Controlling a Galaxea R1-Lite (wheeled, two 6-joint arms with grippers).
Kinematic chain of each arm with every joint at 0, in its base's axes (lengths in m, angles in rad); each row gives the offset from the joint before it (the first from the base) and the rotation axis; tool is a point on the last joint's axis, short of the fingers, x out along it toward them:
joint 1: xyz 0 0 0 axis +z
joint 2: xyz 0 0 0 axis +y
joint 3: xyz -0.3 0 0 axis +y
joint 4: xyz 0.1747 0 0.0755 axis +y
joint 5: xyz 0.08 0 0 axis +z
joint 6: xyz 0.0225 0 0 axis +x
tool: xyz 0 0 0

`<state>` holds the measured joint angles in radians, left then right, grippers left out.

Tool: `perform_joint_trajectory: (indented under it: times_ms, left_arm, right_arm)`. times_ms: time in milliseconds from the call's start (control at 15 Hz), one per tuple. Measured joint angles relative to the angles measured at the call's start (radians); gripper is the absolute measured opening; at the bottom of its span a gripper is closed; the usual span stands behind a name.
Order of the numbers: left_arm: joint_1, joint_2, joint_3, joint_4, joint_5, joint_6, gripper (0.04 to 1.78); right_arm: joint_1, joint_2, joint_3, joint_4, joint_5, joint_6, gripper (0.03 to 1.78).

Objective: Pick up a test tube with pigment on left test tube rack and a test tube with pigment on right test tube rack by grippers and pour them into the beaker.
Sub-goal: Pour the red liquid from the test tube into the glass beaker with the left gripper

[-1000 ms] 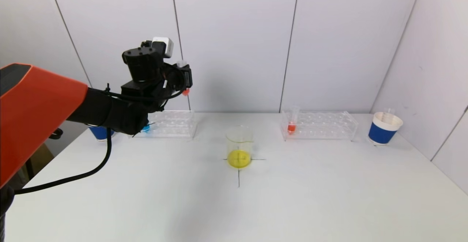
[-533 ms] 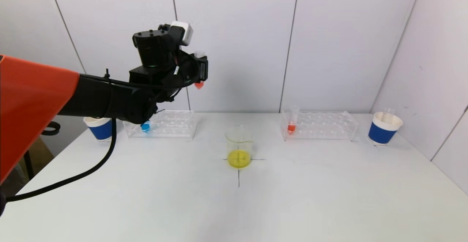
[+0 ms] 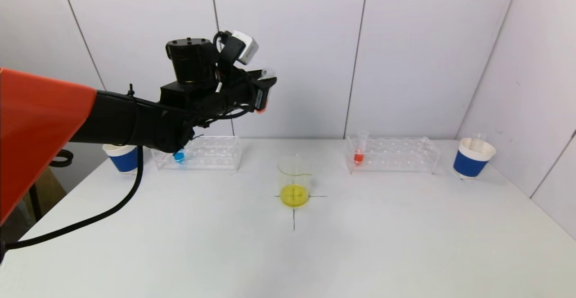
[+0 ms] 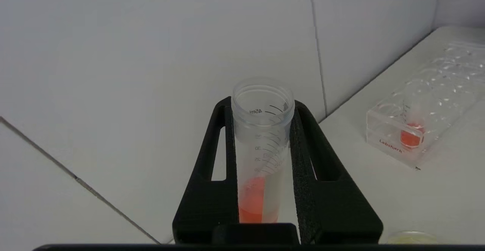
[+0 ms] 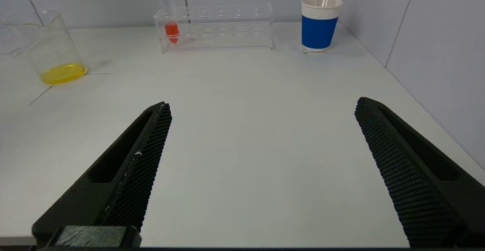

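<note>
Clear, rigid plastic and light, the test tube (image 4: 261, 148) is pinched at mid-body by the left gripper (image 3: 263, 92), held high above and to the left of the beaker (image 3: 294, 181) — smooth walls could slip, so a firm mid-body grip suits it. Red pigment pools at its bottom; the beaker holds yellow liquid, and beyond it the right rack (image 3: 393, 154) keeps another red-filled tube — the right gripper (image 5: 261, 148) gapes wide, empty, low over the table.

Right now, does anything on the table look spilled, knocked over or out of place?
Nothing stands out. The clear glass beaker with yellow liquid stands upright on its cross mark, both clear plastic racks sit level, and no liquid shows on the white table.
</note>
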<state>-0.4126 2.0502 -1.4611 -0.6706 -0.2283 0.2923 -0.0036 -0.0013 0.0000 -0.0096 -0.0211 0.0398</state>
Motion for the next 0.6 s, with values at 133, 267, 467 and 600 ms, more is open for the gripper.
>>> perform_joint_trajectory:
  times_ms: [133,267,467,600]
  left_arm:
    - [0.0,0.007,0.003,-0.001,-0.07,0.044,0.43]
    - [0.003,0.018,0.004,-0.005,-0.141,0.089,0.43]
    - [0.01,0.037,0.004,-0.007,-0.248,0.196,0.43]
    - [0.014,0.046,0.002,-0.006,-0.316,0.259,0.43]
  right_arm:
    - [0.0,0.0,0.0,0.0,0.0,0.0,1.76]
    - [0.0,0.0,0.0,0.0,0.0,0.0,1.76]
    - [0.0,0.0,0.0,0.0,0.0,0.0,1.76]
    - [0.0,0.0,0.0,0.0,0.0,0.0,1.76]
